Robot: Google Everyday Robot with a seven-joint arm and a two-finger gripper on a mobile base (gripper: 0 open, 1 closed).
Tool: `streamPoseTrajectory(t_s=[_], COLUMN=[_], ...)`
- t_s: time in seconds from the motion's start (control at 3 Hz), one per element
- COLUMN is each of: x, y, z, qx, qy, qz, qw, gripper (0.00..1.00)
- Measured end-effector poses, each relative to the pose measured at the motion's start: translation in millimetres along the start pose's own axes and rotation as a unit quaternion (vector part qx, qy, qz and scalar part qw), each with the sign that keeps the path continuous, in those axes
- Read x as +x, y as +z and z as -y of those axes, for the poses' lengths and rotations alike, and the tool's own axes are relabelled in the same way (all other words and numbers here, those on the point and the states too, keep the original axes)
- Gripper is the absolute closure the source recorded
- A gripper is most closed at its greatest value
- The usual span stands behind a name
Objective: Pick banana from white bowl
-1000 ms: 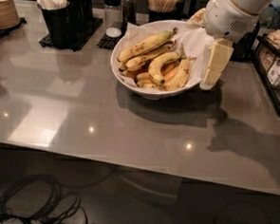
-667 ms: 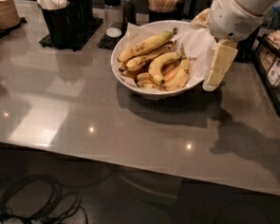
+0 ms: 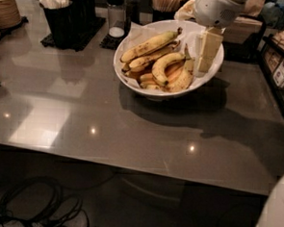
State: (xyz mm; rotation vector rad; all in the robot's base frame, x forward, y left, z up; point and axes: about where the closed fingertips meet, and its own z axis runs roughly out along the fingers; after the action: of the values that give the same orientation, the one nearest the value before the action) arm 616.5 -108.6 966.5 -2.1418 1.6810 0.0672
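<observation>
1. Camera view shows me the gripper [image 3: 207, 53] hanging over the right side of the white bowl [image 3: 132, 80], just inside the rim.
2. That is new. One second back it hangs just outside the right rim. Now it is in over the bowl, beside the pile of fruit.
3. I think this means the reach is under way, but the pick is not done. Nothing is in the gripper, and it is not on the banana I want.
4. The gripper is open.
5. The banana [image 3: 151, 44] I want is the long spotty one with the dark stem. It lies on top of the pile, at the back of the bowl. It is to the left of the gripper and apart from it.
6. The bowl sits near the back edge of the desk, closer to the back right corner.
7. Now I count. I see one white bowl and one gripper. I see at least five bananas in the pile. Some hide under others, so I cannot be sure of more.
8. Along the back edge I count two black holders [image 3: 66, 19] full of white things and two jars [image 3: 115, 12] side by side. One stack of brown plates [image 3: 6, 11] sits at the back left corner.
</observation>
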Motion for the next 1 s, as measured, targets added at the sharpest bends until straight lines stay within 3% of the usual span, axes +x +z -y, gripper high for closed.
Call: streamPoseTrajectory(t_s=[0.33,1.0], x=[-21,-24], y=[14,23], z=[33,48], qx=[-0.004,0.024], qy=[-0.034,-0.029], qz=[0.012,0.037], qw=[0.9993,0.9986], gripper=[0.0,0.0])
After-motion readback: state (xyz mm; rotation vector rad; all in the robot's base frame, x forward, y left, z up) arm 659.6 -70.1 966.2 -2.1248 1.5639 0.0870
